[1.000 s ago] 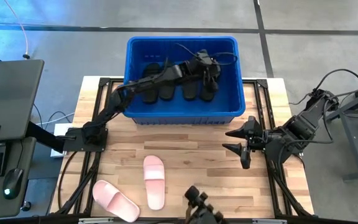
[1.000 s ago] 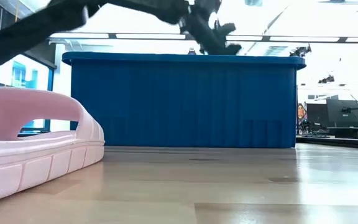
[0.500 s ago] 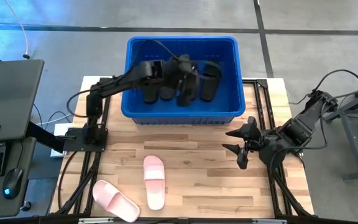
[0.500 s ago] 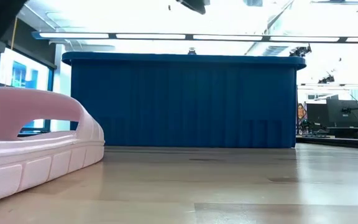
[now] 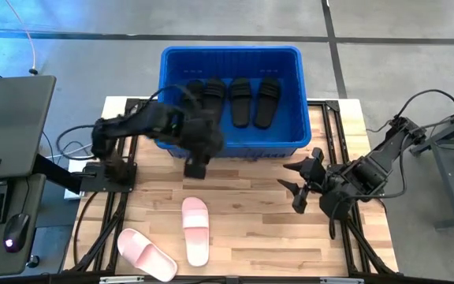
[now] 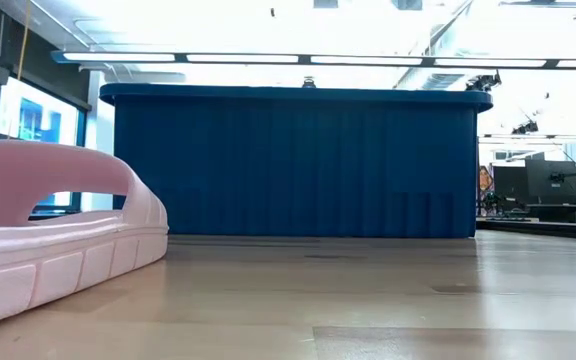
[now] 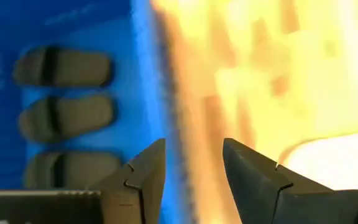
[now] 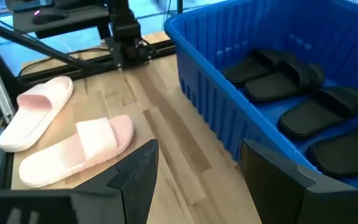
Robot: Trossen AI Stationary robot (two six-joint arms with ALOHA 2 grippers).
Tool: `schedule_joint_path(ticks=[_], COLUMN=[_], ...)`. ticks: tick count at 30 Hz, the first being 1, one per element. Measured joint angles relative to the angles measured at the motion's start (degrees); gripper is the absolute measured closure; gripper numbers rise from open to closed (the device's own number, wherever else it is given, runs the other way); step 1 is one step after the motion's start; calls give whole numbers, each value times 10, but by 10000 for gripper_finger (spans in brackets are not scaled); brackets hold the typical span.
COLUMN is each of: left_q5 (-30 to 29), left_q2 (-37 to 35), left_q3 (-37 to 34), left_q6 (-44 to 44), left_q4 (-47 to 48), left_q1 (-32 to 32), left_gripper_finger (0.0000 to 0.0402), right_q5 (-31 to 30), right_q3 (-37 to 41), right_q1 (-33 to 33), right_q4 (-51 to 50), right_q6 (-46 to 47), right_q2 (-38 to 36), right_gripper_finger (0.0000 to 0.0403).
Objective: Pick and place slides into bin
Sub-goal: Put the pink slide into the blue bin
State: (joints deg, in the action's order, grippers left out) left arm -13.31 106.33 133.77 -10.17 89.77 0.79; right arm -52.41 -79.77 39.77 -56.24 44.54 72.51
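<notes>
The blue bin [image 5: 231, 146] stands at the table's far middle with several black slides [image 5: 240, 101] lying flat inside, side by side; they also show in the left wrist view [image 7: 64, 115] and the right wrist view [image 8: 316, 109]. Two pink slides [image 5: 195, 229] [image 5: 144, 254] lie soles down on the table near its front edge, and show in the right wrist view [image 8: 79, 149] [image 8: 36, 112]. My left gripper [image 5: 195, 167] [image 7: 191, 149] is open and empty, above the table just in front of the bin's near wall. My right gripper [image 5: 292, 185] [image 8: 197, 149] is open and empty at the table's right.
In the low view one pink slide [image 6: 48, 230] fills the left foreground in front of the bin's wall [image 6: 293, 165]. Bare wood [image 5: 251, 213] lies between the bin and the pink slides. A desk with a keyboard and mouse [image 5: 6, 229] stands left of the table.
My left gripper has drawn back from the bin's far right part toward the table's left and near edge. It has come out over the near wall and now hangs just in front of the bin. The black slides lie still in the bin.
</notes>
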Motion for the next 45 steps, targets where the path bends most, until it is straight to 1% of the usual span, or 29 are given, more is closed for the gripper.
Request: schedule_joint_path(ticks=[2,5,10,18,23,28,31,34,38,42,45], left_q5=[5,-6,-28,-81,-103,-105,-105,-99,-72,-55,-24], left_q2=[-8,-19,-39,-50,-52,-48,-35,-18,15,48,77], left_q3=[3,-2,-1,-4,-5,-4,-5,-5,-5,-5,-5], left_q6=[25,71,143,287,385,491,551,617,694,737,761], left_q4=[1,3,3,2,3,3,3,3,3,3,3], left_q1=[-33,-81,-157,-259,-314,-367,-399,-428,-465,-497,-519], left_gripper_finger=[260,270,289,307,312,312,312,312,312,312,312], right_q5=[3,16,39,125,198,284,333,368,394,390,389], right_q3=[0,0,0,0,0,0,0,0,0,0,0], right_q1=[-5,-18,-45,-102,-142,-171,-181,-183,-182,-168,-156], right_q4=[1,4,32,133,179,214,228,243,276,303,323], right_q6=[0,-1,-42,-178,-223,-253,-253,-247,-211,-190,-187], right_q2=[0,2,9,43,61,88,106,126,145,167,185], right_gripper_finger=[188,188,188,188,188,188,188,188,188,188,188])
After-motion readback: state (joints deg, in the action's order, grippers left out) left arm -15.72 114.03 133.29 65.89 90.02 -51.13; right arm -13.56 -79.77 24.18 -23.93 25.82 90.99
